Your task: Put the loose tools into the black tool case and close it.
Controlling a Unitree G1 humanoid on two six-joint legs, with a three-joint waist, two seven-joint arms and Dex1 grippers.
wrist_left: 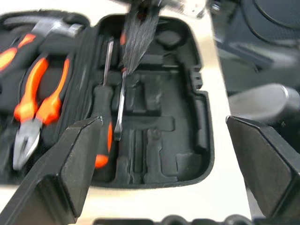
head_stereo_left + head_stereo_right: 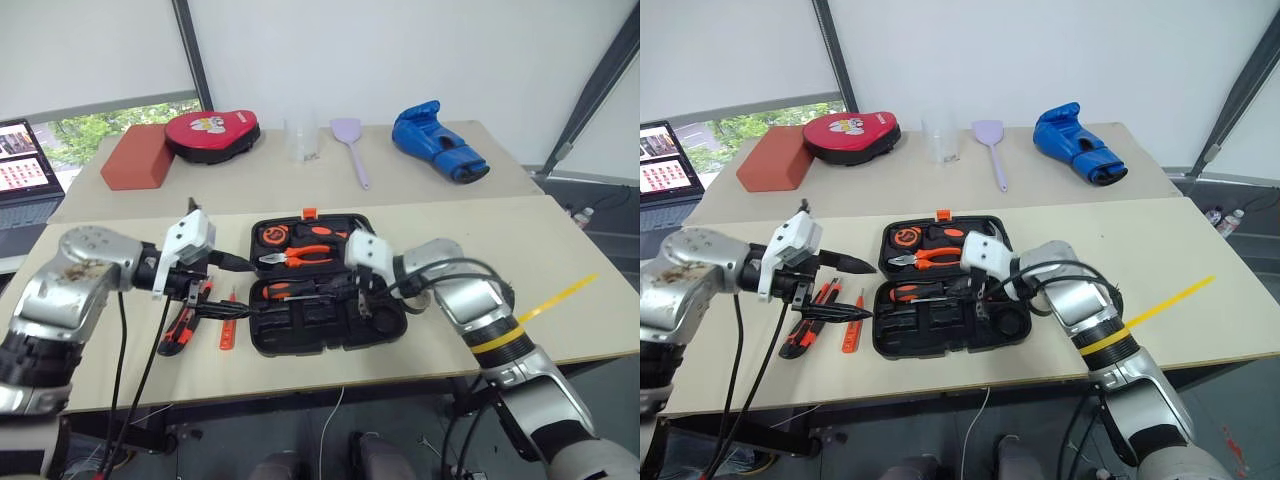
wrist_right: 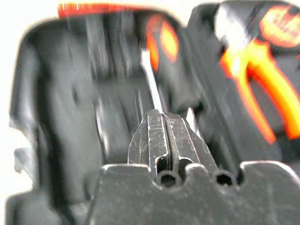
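Observation:
The black tool case lies open in the middle of the near table. One screwdriver rests in its front half. My right gripper hangs over that half, shut. A second thin metal shaft runs on from its tips, and the handle is hidden. To the left of the case my left gripper is open and holds nothing. On the table under it lie a black-orange utility knife, a slim orange tester pen and a black-and-orange tool that the gripper partly hides.
Orange-handled pliers and a tape measure sit in the case's far half. The far table holds a red oval pad, a brick-red block, a clear cup, a lilac spatula and a blue boxing glove. A laptop stands far left.

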